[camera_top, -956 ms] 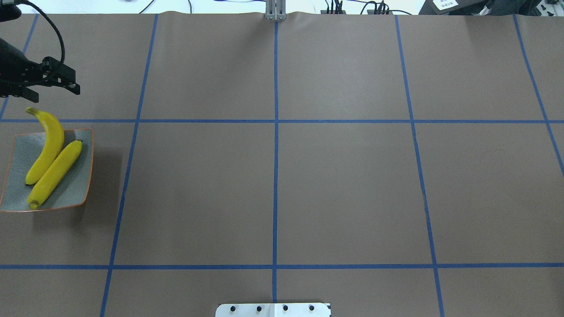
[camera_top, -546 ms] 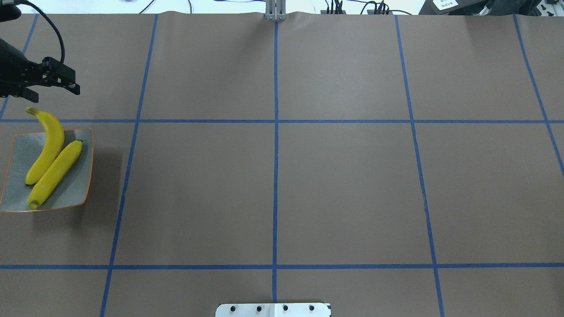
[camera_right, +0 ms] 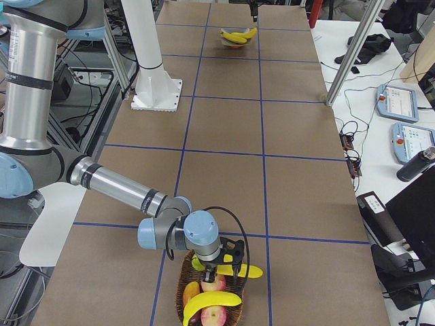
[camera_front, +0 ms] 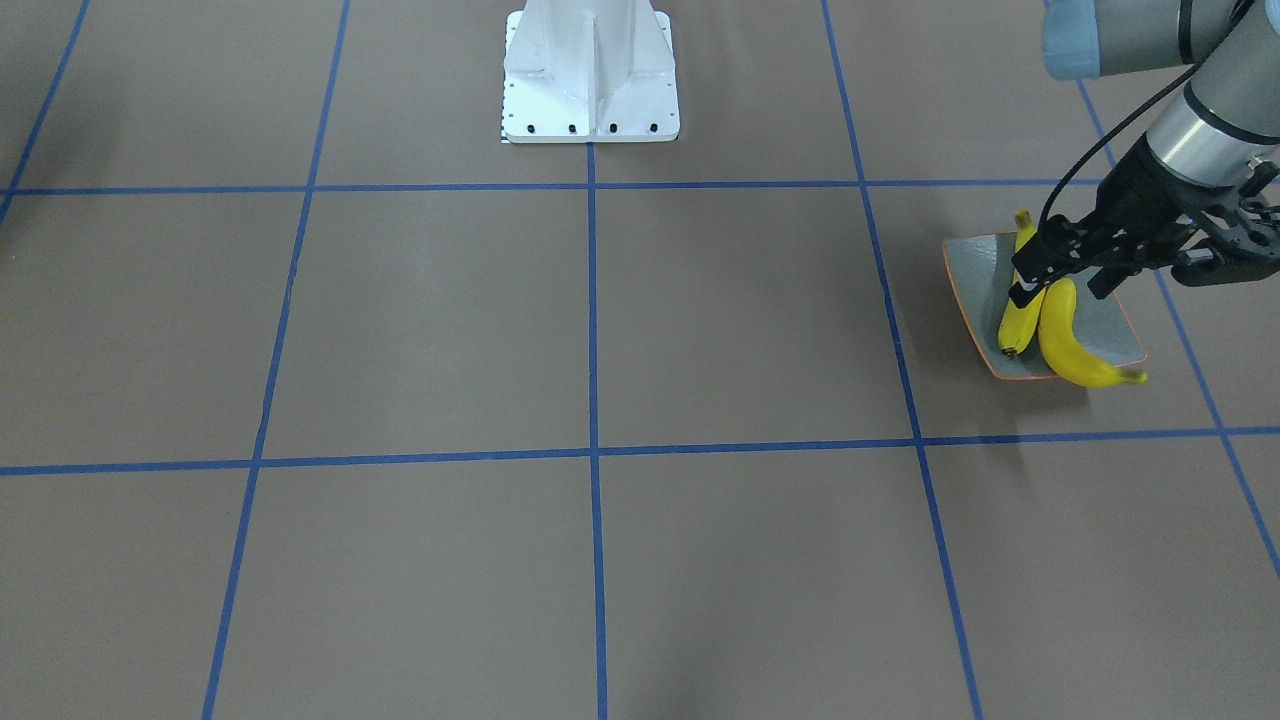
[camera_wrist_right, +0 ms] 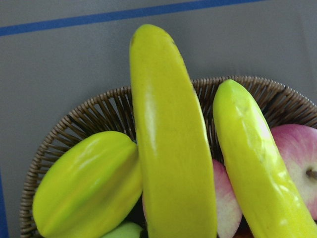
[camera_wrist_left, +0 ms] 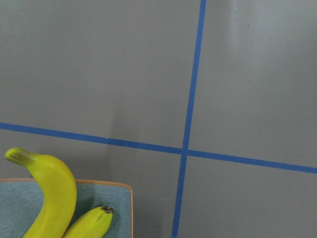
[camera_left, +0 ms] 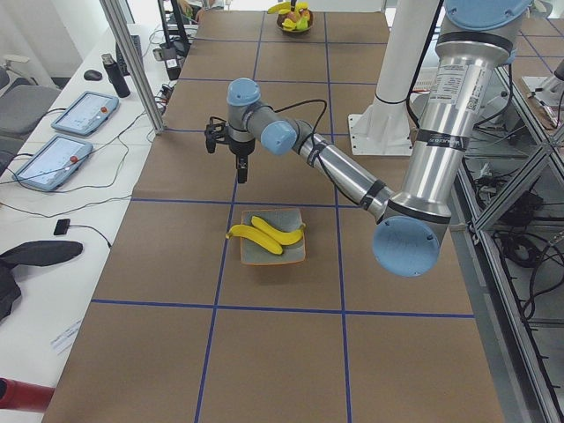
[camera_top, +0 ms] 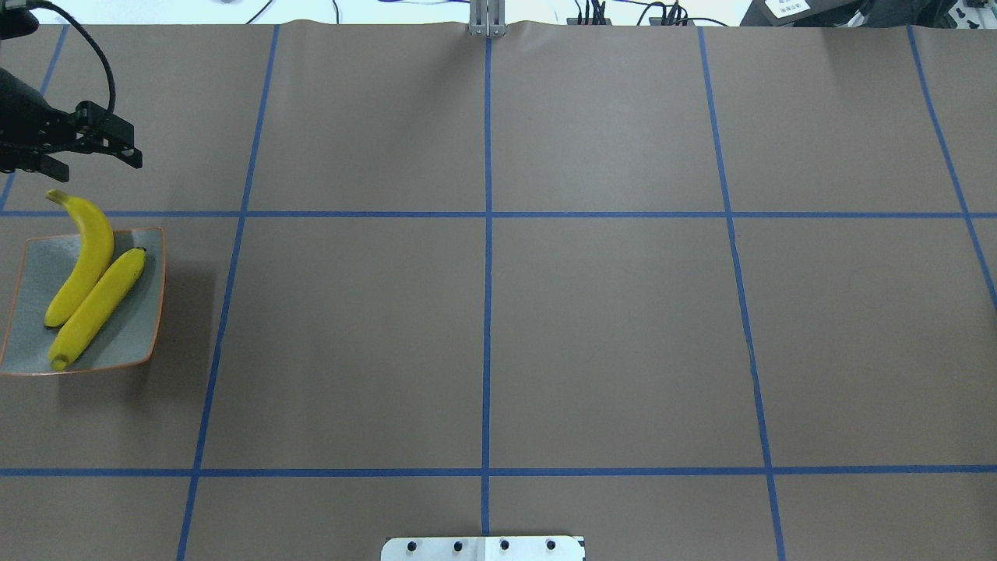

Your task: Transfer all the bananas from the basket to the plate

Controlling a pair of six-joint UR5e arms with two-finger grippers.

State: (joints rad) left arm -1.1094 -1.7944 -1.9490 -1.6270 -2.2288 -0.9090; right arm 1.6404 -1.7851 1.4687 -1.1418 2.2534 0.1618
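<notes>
We hang our right gripper, grip impossible to tell, at a banana (camera_wrist_right: 171,139) just over the basket (camera_wrist_right: 94,116), the fruit's length running up the wrist view; our left gripper (camera_top: 89,156) gapes empty.

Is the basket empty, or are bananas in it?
Not empty. The right wrist view shows one banana at the gripper, grip impossible to tell, and a second banana lying in the wicker basket, beside a pink apple and a yellow-green fruit.

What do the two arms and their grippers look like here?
Both the left arm and right arm have silver tube links with light-blue joint caps. The left gripper and right gripper are black, two-fingered, each with a thin black cable looping off the wrist.
</notes>
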